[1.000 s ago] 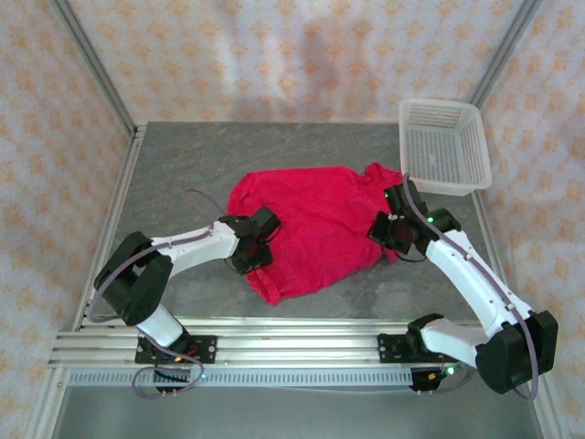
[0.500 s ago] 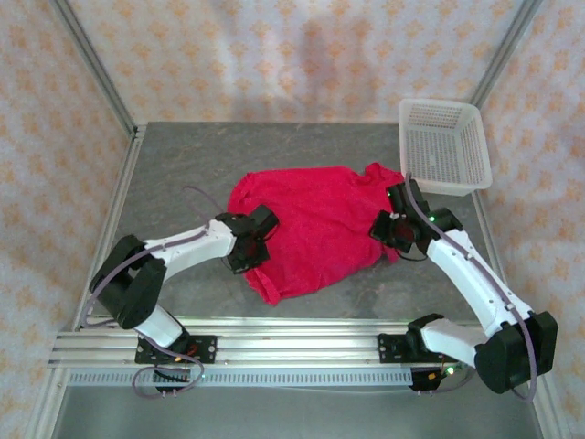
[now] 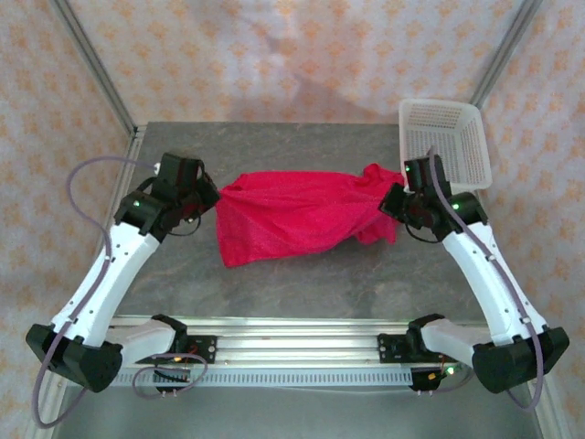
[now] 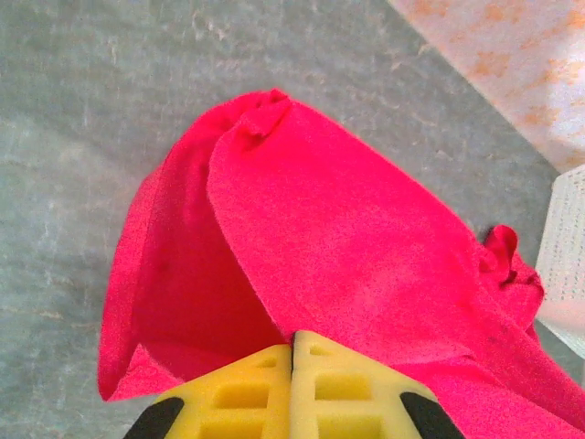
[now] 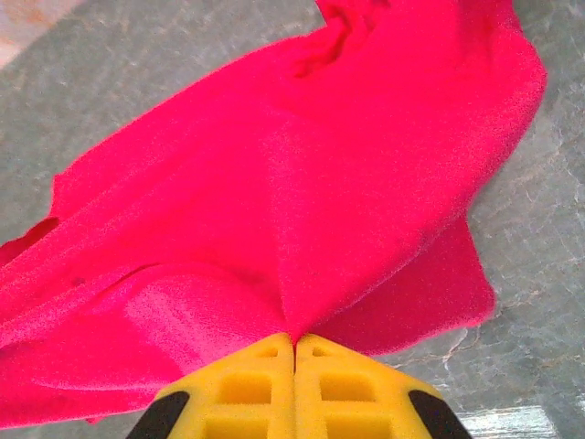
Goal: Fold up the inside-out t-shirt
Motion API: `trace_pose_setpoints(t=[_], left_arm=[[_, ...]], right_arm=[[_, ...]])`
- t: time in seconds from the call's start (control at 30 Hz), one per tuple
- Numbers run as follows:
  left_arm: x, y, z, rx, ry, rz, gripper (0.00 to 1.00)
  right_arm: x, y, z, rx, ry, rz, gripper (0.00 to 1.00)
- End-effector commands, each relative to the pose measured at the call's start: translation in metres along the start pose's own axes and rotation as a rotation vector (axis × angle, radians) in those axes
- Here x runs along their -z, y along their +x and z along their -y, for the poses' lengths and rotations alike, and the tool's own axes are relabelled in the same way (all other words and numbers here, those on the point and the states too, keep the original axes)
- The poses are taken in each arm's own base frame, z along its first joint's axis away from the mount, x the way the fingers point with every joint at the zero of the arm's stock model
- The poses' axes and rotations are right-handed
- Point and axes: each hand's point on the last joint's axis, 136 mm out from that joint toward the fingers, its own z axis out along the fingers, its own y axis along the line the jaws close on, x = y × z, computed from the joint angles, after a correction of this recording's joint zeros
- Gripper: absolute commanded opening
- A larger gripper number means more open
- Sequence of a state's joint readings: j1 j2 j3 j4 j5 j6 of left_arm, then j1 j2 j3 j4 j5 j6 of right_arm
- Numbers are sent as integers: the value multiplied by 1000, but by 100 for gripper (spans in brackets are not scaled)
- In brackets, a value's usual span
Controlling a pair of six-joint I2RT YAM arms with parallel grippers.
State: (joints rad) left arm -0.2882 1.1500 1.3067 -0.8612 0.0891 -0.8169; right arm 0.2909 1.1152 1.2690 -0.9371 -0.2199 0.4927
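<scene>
Red cloth of the inside-out t-shirt (image 3: 292, 212) stretches between left fingers (image 4: 302, 358) and right fingers (image 5: 303, 355), both pinched shut on its edges, seemingly to spread it for folding.

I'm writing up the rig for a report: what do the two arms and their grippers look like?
Both the left arm and right arm have white links with black joints and bases, and a thin pale cable loops along each. The left gripper and right gripper have yellow fingers with square cut-outs and black outer edges.
</scene>
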Motion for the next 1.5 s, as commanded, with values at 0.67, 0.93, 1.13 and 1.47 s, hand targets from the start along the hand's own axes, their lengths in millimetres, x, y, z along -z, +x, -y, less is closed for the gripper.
trace_pose_setpoints(t=[0.67,0.93,1.13,1.47], left_arm=[[-82,-108,29,-256,-149,0,0],[-164,-108,25,-357,-348,-80,52],[-151,-17,73,-405,-107,-148,57],[-197,150,156,-548,142,-388,61]], right_arm=[[-8,-73,-59,60,-73,97,0],[-132,-86,-23,48,135,-58,46],[-145,-38,15,-17,154,-113,51],[-159,21,80,-208,156,-174,42]])
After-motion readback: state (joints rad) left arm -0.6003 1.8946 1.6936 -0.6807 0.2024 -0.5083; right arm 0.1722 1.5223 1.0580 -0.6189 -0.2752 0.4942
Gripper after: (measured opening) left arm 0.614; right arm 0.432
